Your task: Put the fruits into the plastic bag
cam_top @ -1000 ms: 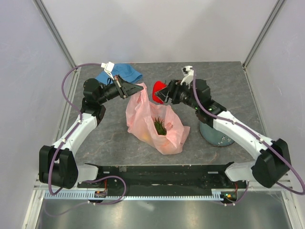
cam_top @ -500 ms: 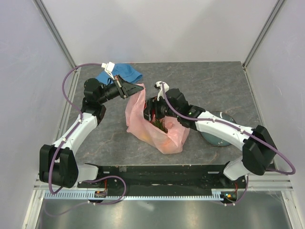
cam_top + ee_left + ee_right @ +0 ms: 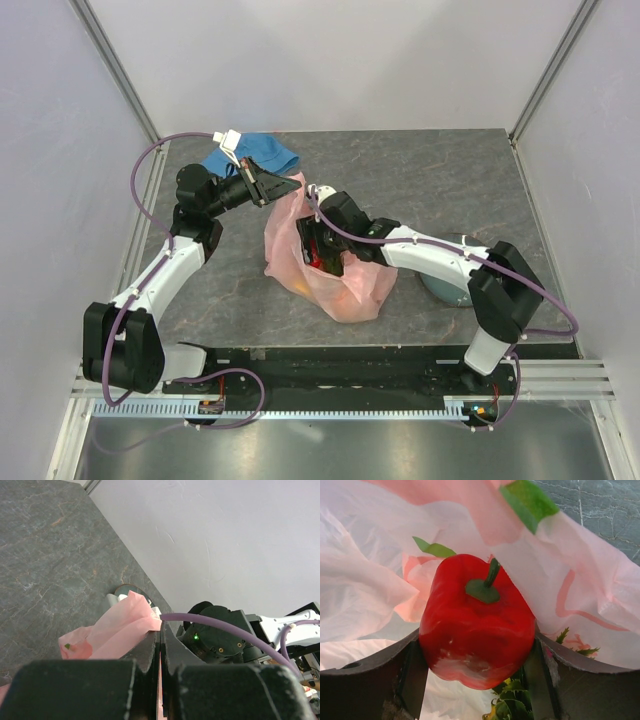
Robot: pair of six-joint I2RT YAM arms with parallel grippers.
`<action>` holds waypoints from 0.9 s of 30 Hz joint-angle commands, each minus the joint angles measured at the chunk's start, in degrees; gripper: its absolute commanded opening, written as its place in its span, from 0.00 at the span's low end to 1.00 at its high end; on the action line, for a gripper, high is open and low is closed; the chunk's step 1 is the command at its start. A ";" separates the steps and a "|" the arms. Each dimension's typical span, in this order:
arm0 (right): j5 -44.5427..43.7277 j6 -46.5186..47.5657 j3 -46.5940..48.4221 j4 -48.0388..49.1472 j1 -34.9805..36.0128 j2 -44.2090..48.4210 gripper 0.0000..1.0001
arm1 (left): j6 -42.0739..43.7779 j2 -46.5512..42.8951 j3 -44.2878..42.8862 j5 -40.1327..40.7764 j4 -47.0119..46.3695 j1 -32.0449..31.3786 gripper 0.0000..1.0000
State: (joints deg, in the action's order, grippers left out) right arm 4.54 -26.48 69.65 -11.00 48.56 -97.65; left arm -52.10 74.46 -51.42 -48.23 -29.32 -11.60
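Note:
The pink plastic bag [image 3: 345,285] lies in the middle of the table, its mouth held up. My left gripper [image 3: 283,186] is shut on the bag's upper handle [image 3: 117,630] and lifts it. My right gripper [image 3: 318,246] is inside the bag's mouth, shut on a shiny red fruit [image 3: 476,622] with a green stem, held between both fingers [image 3: 545,680]. The pineapple's green crown [image 3: 512,705] shows just below the red fruit inside the bag. The other fruits are hidden by the bag.
A blue cloth hat [image 3: 250,153] lies at the back left behind my left gripper. A dark round plate [image 3: 455,285] sits to the right, partly under my right arm. Grey walls close in the table.
My right gripper has carried the red fruit down from above the back of the bag into the bag's mouth. My left gripper has stayed put, holding the handle up.

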 commanded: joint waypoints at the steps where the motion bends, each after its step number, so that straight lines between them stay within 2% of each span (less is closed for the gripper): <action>1: -1.72 1.17 2.77 -2.00 0.14 -0.88 0.15 | -0.64 -0.28 -1.23 -0.38 -2.67 0.52 0.02; 2: -2.07 1.25 2.60 -2.09 0.14 -0.71 0.25 | -0.55 -0.28 -1.23 -0.38 -2.67 0.52 0.02; 4: -2.95 1.17 2.42 -2.09 0.14 -0.09 0.35 | -0.55 -0.19 -1.23 -0.29 -2.67 0.52 0.02; 5: -3.04 1.17 2.08 -2.09 0.14 0.09 0.45 | -0.55 -0.10 -1.23 -0.38 -2.67 0.52 0.02; 12: -4.18 1.69 -0.65 -1.13 0.05 4.47 0.80 | -0.38 0.43 -1.23 -0.46 -2.58 0.61 0.02; 18: -5.15 1.08 -4.08 0.19 0.14 10.63 0.91 | -0.46 0.52 -1.32 -0.46 -2.67 0.61 0.02; 20: -4.71 0.90 -5.04 0.20 0.14 12.90 0.97 | -0.46 0.69 -1.23 -0.55 -2.67 0.61 0.02; 27: -3.06 1.78 -4.96 -3.05 0.14 18.89 0.95 | -0.73 0.87 -0.88 -0.64 -3.20 0.61 0.02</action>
State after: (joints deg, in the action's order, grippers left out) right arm 0.54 -25.47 64.95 -13.02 48.60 -82.78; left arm -52.12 75.18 -51.42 -48.23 -29.41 -11.31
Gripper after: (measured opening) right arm 0.958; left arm 0.022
